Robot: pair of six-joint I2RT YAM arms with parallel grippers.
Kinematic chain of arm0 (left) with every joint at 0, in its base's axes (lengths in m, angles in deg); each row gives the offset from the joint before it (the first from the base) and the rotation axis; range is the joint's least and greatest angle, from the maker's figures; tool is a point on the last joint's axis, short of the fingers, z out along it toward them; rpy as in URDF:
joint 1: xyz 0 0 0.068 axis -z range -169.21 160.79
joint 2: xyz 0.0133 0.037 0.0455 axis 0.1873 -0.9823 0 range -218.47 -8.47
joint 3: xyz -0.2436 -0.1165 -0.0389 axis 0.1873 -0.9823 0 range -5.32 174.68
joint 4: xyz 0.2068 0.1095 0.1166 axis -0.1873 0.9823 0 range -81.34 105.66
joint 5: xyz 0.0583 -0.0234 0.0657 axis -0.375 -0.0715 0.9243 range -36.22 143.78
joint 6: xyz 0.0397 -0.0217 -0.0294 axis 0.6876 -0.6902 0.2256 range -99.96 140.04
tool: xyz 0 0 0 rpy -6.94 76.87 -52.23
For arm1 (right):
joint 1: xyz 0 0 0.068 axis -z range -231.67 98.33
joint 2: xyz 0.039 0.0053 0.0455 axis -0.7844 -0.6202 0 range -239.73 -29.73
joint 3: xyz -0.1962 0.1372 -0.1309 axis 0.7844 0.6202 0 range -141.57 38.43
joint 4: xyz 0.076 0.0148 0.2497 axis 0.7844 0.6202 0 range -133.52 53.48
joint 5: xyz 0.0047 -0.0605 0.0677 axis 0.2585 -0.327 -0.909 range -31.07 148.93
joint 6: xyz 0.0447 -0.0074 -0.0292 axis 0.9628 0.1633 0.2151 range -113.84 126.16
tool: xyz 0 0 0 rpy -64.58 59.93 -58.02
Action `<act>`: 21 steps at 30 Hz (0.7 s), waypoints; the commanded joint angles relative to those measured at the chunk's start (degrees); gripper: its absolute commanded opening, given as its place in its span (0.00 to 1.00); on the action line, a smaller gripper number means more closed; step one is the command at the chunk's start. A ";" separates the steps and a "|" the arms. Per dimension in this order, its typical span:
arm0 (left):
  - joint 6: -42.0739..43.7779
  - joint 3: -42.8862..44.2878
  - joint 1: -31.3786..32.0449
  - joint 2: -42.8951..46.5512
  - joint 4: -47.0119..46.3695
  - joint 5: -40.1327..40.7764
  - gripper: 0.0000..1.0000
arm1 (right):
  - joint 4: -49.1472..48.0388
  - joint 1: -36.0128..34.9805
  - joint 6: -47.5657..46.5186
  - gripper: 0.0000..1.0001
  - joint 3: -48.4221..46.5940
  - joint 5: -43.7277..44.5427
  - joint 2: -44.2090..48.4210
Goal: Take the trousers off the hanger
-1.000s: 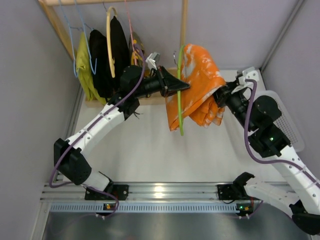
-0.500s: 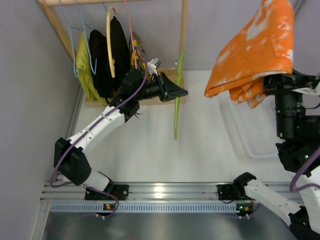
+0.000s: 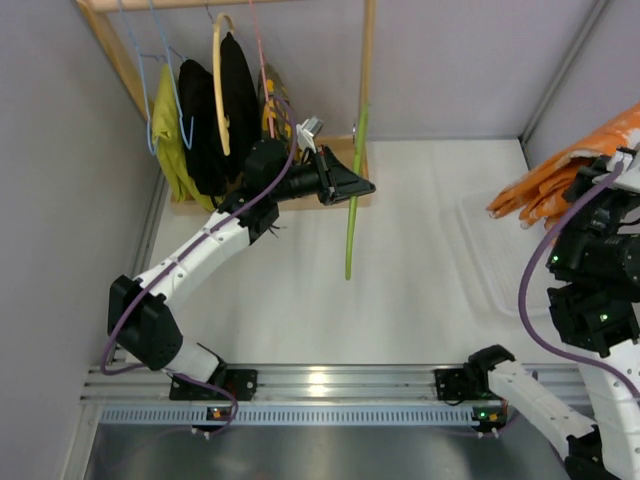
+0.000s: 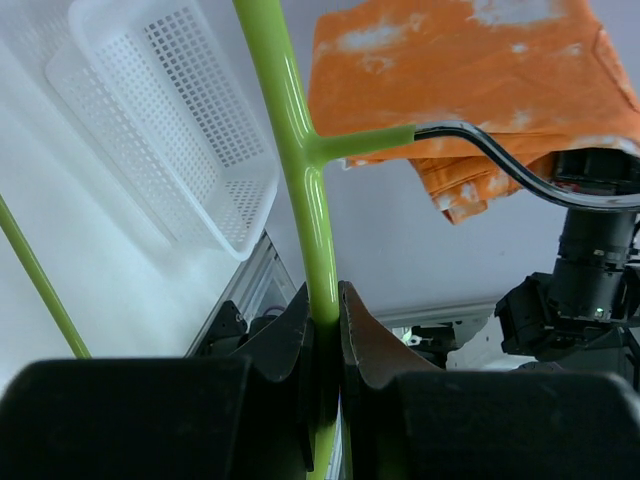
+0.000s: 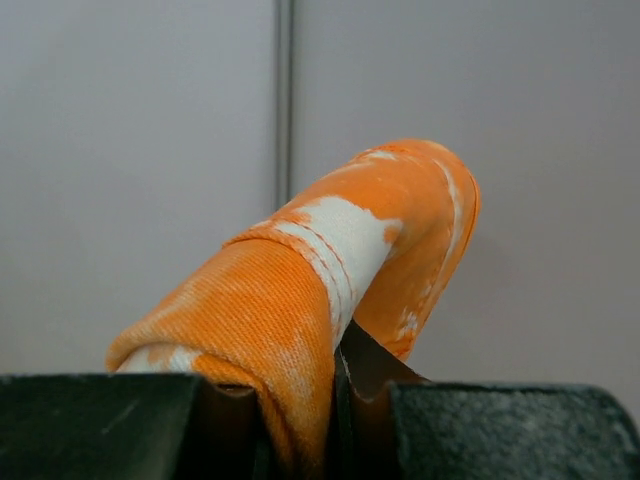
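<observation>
Left gripper [image 4: 325, 300] is clamped tight on the lime-green hanger [image 3: 351, 215], held near the middle of the table's [image 3: 400, 300] far edge (metal hook [image 4: 520, 165] curving off its stem). Over at the right edge, the right gripper [image 5: 335, 365] pinches a fold of the orange trousers [image 3: 555, 185]. The 2 arms are well apart, with the cloth off the hanger and bunched above the white basket [image 3: 490, 270].

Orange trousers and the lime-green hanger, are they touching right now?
Apart. The top view shows the hanger held in the left claw near the middle, while the trousers are off at the right edge, a wide gap between them.
</observation>
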 commanded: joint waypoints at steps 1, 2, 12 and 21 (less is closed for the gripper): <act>0.71 2.19 -1.22 1.95 -0.64 2.70 0.00 | -1.41 2.96 -5.12 0.00 1.09 4.81 3.46; 0.89 2.28 -1.31 2.21 -0.64 2.62 0.00 | 0.35 3.93 -4.25 0.00 1.45 5.24 4.25; 1.16 2.46 -1.40 4.33 -0.56 1.65 0.00 | 16.36 16.33 -3.96 0.00 16.18 7.18 16.11; 1.07 1.05 -1.31 7.40 -0.64 1.91 0.00 | 1.19 16.68 -10.03 0.00 35.96 3.76 18.23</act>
